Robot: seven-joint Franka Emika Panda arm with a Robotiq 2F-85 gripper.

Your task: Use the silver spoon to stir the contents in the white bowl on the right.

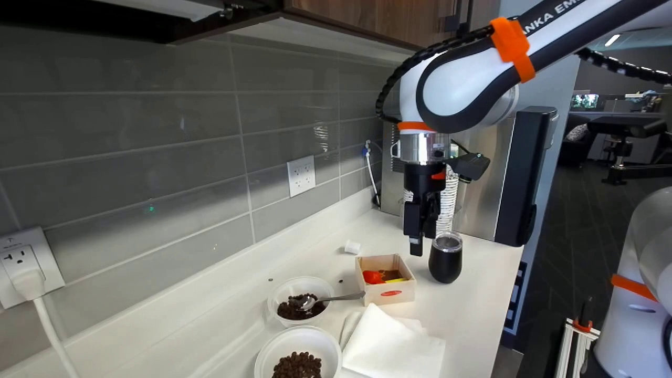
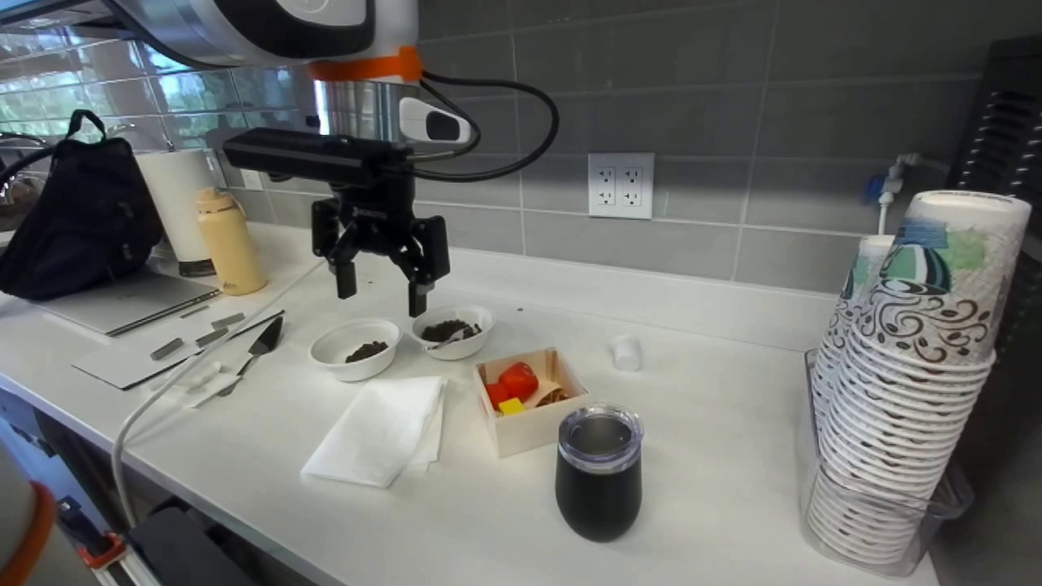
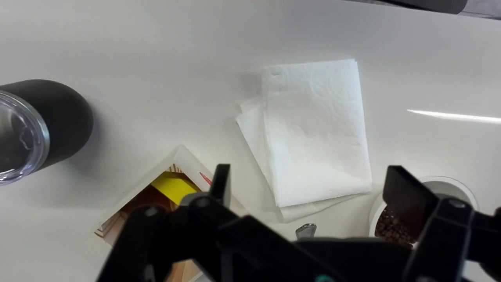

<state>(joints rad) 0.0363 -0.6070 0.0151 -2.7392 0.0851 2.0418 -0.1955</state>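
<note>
Gripper [image 2: 383,290] | pointing down above counter [image 2: 716,456] | spread apart | spoon [image 1: 344,297] in white bowl [image 1: 292,287]

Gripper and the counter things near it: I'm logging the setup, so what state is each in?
gripper: open, holding nothing
silver spoon: resting in a white bowl, handle over its rim
that white bowl: partly filled, dark brown pieces
other white bowl: partly filled too
wooden box: open-topped, partly filled
black tumbler: upright, clear lid on
napkin: folded, flat
small white cup: cannot tell if tipped
</note>
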